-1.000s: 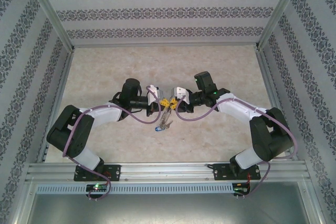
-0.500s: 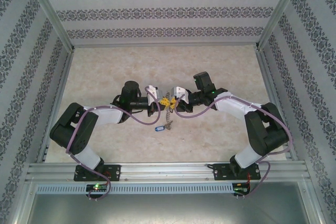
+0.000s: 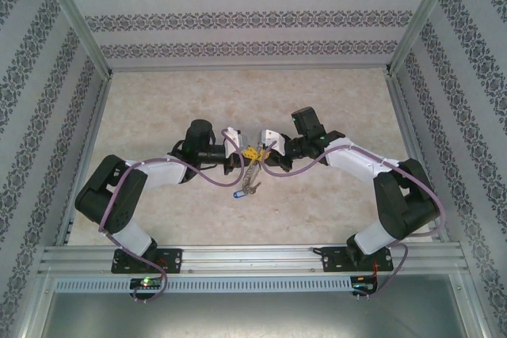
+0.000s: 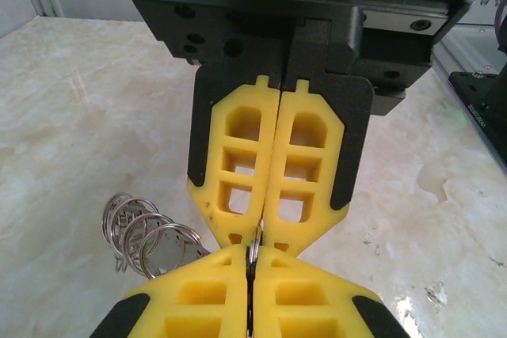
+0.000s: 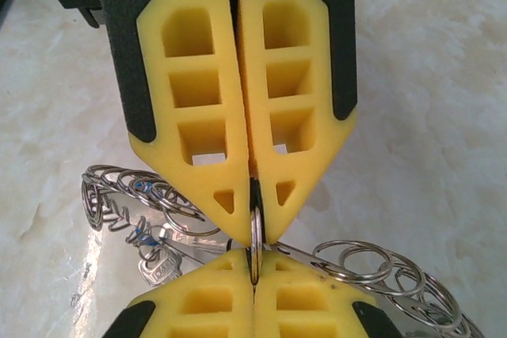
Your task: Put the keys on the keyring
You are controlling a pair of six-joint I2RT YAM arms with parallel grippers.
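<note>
1. Top external: the left gripper point(image 3: 243, 151) and right gripper point(image 3: 261, 148) meet tip to tip above the marbled beige table point(image 3: 158, 108). The keyring point(image 3: 252, 169), a silvery tangle, hangs between them, with one blue-rimmed tag point(image 3: 238, 192) lowest.
2. Left wrist: the left gripper point(image 4: 251, 257), yellow lattice fingers on black backing, is pinched closed on the keyring's thin wire. Three shiny wire loops point(image 4: 146, 231) show to its left.
3. Right wrist: the right gripper point(image 5: 253, 263) likewise clamps the keyring point(image 5: 255, 231) edge-on, facing the other's closed tips.

Lab cell: aluminium frame point(image 3: 253, 259), patterned walls point(image 3: 253, 5)
</note>
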